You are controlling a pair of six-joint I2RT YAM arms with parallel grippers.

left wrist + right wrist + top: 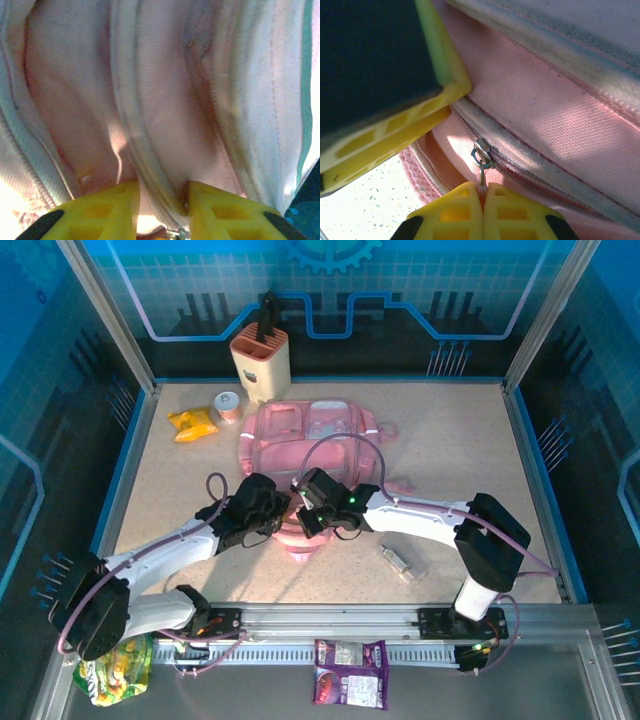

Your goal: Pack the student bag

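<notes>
right pincer (483, 189) pinches zip pull (482, 156) at student bag (545, 115) edge, bare table (460, 450) rightward.

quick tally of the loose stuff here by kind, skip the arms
student bag: 1
snack packets: 3 (yellow packet, green packet, purple packet)
beige holder: 1
small round tub: 1
small clear item: 1
total: 7

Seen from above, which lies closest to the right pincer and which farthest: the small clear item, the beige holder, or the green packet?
From the right pincer, shut on the zip pull:
1. Small clear item, on the table to its right.
2. Beige holder, at the back edge.
3. Green packet, beyond the near left corner.
</notes>
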